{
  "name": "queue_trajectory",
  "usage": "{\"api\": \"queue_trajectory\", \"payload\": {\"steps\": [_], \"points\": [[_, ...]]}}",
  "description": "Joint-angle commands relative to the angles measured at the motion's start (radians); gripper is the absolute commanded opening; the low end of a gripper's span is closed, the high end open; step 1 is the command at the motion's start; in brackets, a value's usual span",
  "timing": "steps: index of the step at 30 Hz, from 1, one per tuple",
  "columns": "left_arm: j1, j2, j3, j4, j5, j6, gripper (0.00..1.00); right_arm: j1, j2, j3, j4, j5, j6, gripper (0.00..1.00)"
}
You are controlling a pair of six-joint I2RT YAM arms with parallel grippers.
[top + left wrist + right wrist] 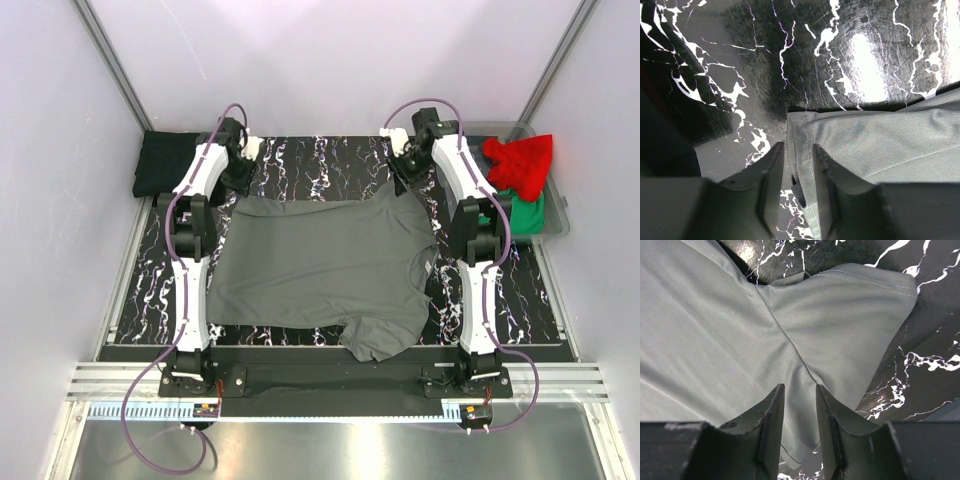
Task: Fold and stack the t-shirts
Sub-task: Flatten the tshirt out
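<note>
A large dark grey t-shirt (320, 265) lies spread flat on the black marbled table (300, 165). My left gripper (243, 180) is down at its far left corner. In the left wrist view the shirt's hem (802, 150) runs between the fingers of the left gripper (797, 145), which stand narrowly open around it. My right gripper (403, 178) is at the far right corner. The right gripper (799, 386) is open over the sleeve seam of the shirt (715, 330), with the cloth still below its fingers.
A folded black t-shirt (165, 163) lies at the table's far left corner. A red t-shirt (520, 162) and a green one (528, 213) sit in a clear grey bin (560, 215) at the far right. One sleeve of the grey shirt hangs toward the near table edge (375, 345).
</note>
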Motion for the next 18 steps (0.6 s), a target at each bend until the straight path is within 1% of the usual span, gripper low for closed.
{"api": "queue_trajectory", "payload": {"steps": [1,3,4,6,7,11,14,18], "points": [[0.014,-0.030,-0.008,0.001,0.026,-0.001,0.30,-0.006,0.026,0.042,-0.020,0.004,0.005,0.38],[0.020,-0.031,-0.012,-0.005,0.032,0.001,0.25,-0.007,0.035,0.051,-0.021,0.004,0.007,0.38],[0.020,-0.028,-0.014,-0.008,0.032,0.002,0.25,-0.007,0.036,0.056,-0.021,0.002,0.008,0.38],[0.020,-0.022,-0.012,-0.011,0.026,0.004,0.25,-0.007,0.043,0.065,-0.021,0.002,0.010,0.38],[0.021,-0.019,-0.012,-0.011,0.026,0.002,0.28,-0.009,0.044,0.070,-0.023,0.002,0.008,0.38],[0.020,-0.010,-0.008,-0.013,0.031,0.002,0.29,-0.009,0.049,0.081,-0.023,0.008,0.007,0.38],[0.020,-0.004,-0.005,-0.022,0.052,0.004,0.27,-0.012,0.049,0.077,-0.023,0.011,0.007,0.38],[0.021,-0.001,0.000,-0.036,0.115,-0.007,0.30,-0.012,0.047,0.070,-0.021,0.013,0.010,0.38]]}}
